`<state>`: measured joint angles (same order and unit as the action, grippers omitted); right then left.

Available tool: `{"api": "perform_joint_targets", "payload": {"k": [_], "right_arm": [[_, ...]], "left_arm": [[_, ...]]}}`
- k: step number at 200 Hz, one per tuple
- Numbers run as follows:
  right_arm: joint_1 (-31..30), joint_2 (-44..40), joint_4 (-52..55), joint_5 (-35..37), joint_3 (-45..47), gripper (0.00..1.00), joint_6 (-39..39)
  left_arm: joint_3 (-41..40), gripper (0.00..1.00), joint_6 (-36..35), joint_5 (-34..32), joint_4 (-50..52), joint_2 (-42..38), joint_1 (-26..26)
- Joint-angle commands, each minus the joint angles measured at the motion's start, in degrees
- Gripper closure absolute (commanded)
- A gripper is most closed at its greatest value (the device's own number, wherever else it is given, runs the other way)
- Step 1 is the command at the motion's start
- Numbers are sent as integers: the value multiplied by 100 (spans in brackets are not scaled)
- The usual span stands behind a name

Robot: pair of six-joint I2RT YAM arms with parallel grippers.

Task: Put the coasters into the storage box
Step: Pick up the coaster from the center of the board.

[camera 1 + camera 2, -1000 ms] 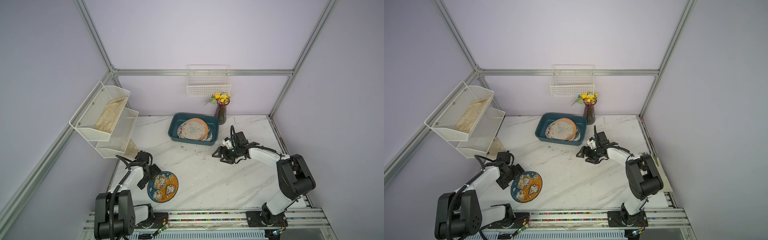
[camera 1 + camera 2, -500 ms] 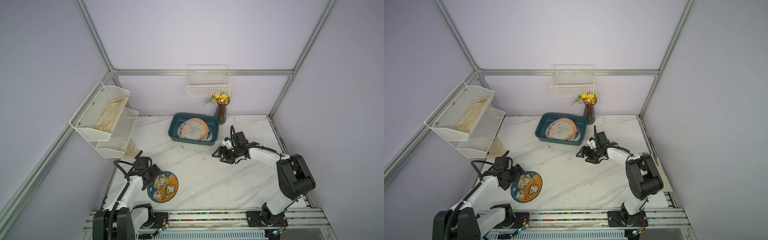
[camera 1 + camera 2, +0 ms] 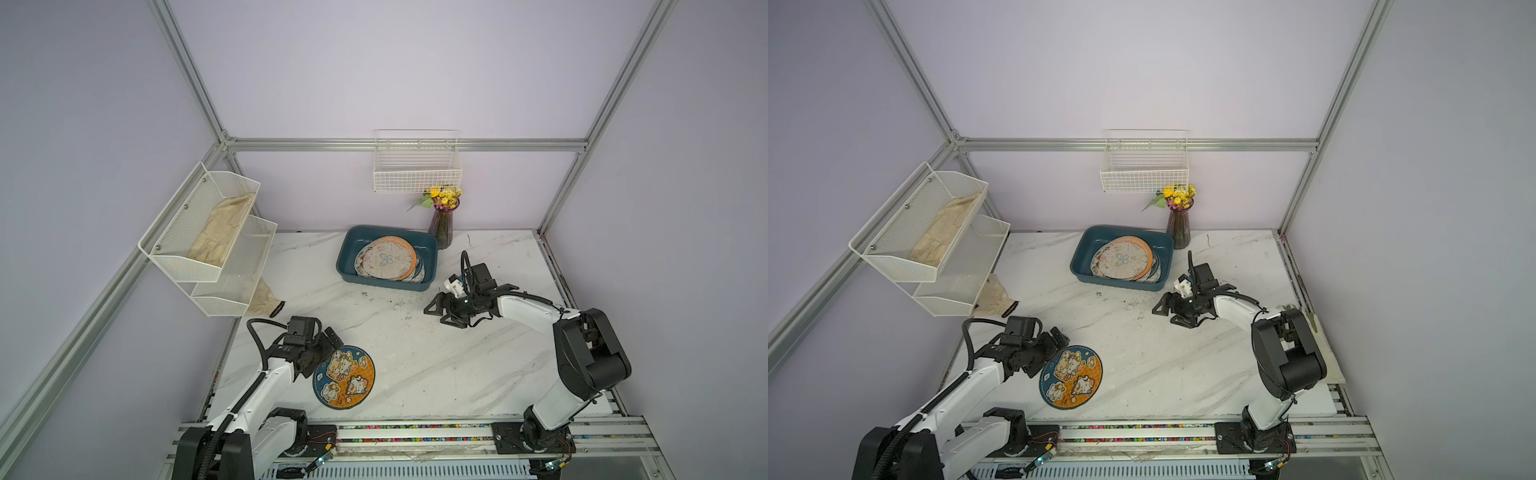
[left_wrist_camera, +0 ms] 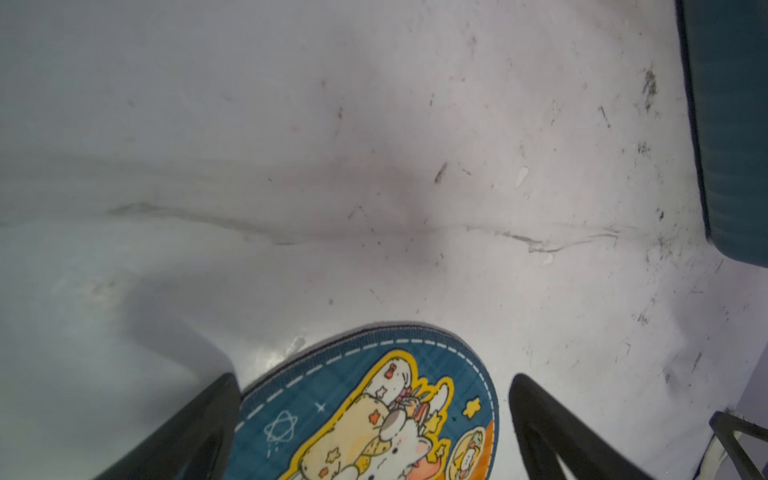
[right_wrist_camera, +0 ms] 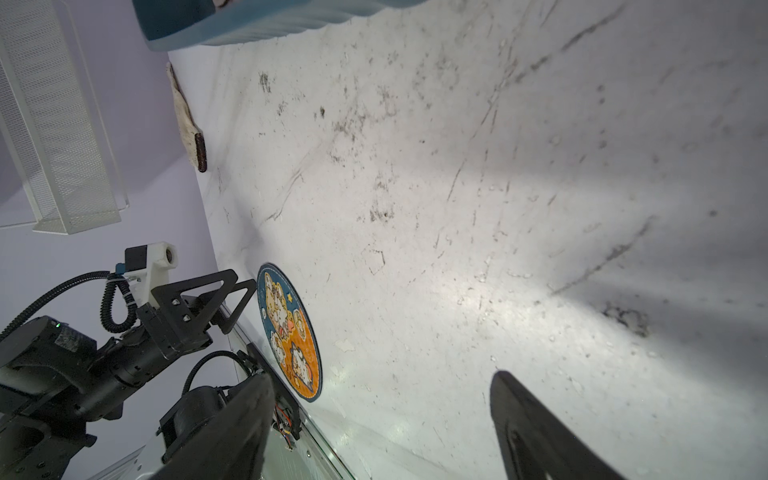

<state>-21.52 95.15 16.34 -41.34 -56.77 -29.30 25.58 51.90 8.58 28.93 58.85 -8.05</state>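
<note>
Marble table [image 3: 415,353]: left hand [image 3: 323,354] wide open astride coaster [image 3: 344,377] edge.

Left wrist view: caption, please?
Open left gripper frames the rim of the blue cartoon coaster on marble table, storage box beyond.

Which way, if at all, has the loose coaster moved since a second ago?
Yes. The loose coaster has slid slightly rightward in both top views, away from the mesh shelf; the open left gripper straddles its edge.
</note>
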Motion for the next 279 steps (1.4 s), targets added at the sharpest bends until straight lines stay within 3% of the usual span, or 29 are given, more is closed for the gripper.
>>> {"api": "perform_joint_targets", "payload": {"k": [1,13,30,55,109,152,186,236,279], "right_arm": [[20,-189,19,13,77,17,-8],[22,-198,27,12,73,17,-6],[13,-241,45,29,79,17,-6],[-11,-327,93,56,96,17,-6],[-21,-454,151,140,143,17,-9],[-36,-447,185,153,124,17,-14],[-36,-434,246,152,106,17,3],[-40,-445,281,144,110,17,21],[-45,-419,274,136,85,17,30]], "left_arm": [[67,0,222,435,367,259,-260],[296,0,-3,224,614,280,-271],[620,0,-278,-551,1287,100,-273],[661,0,-31,-1305,2001,-235,-279],[121,0,317,-492,1545,-422,-591],[35,0,525,-288,1559,-257,-1149],[42,0,693,-381,1704,-212,-1453],[400,0,1056,-1439,2517,-704,-1725],[164,0,1121,-1174,2170,-381,-1814]]}}
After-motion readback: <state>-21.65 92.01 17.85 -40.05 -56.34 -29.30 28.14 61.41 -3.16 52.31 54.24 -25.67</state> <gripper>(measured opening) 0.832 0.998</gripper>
